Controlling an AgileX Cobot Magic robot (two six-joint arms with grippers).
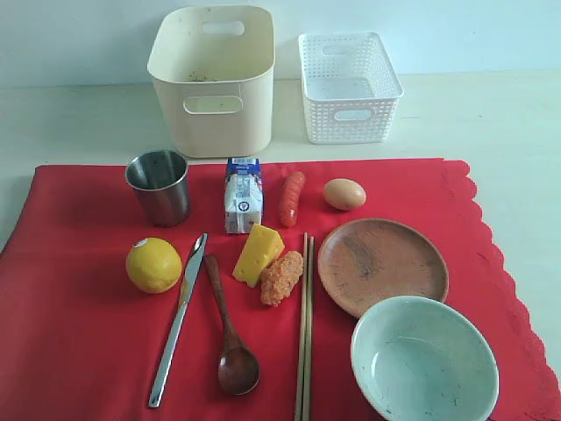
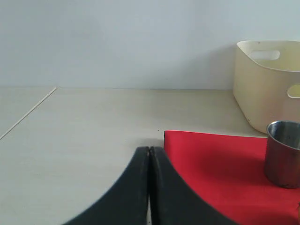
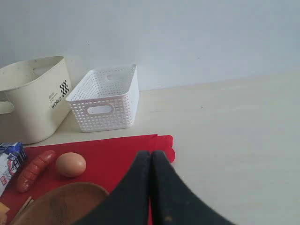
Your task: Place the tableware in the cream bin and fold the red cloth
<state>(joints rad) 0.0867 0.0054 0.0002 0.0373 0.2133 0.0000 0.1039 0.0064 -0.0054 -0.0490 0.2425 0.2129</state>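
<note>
Sizing up the first pick: the cup sits on the left arm's side

We see no tableware in the cream bin (image 1: 171,123); every piece lies on the red cloth (image 1: 70,333). The left gripper (image 2: 149,151) has its fingers pressed together on nothing and hangs over bare table just short of the cloth's rear corner. The right gripper (image 3: 151,153) is likewise closed and empty near the opposite rear corner. Neither shows in the exterior view.

The steel cup (image 1: 159,186) stands upright at the left rear of the cloth, ahead of the left gripper and inward from it. The bin is just behind the cup, not touching it. We judge the left arm the nearer one for the cup, and the carry to the bin short.

The brown plate (image 1: 382,265) and green bowl (image 1: 423,361) lie on the right arm's side. The knife (image 1: 180,320), spoon (image 1: 230,333) and chopsticks (image 1: 304,333) run roughly front to back, so we would set the jaws across that axis.
</note>
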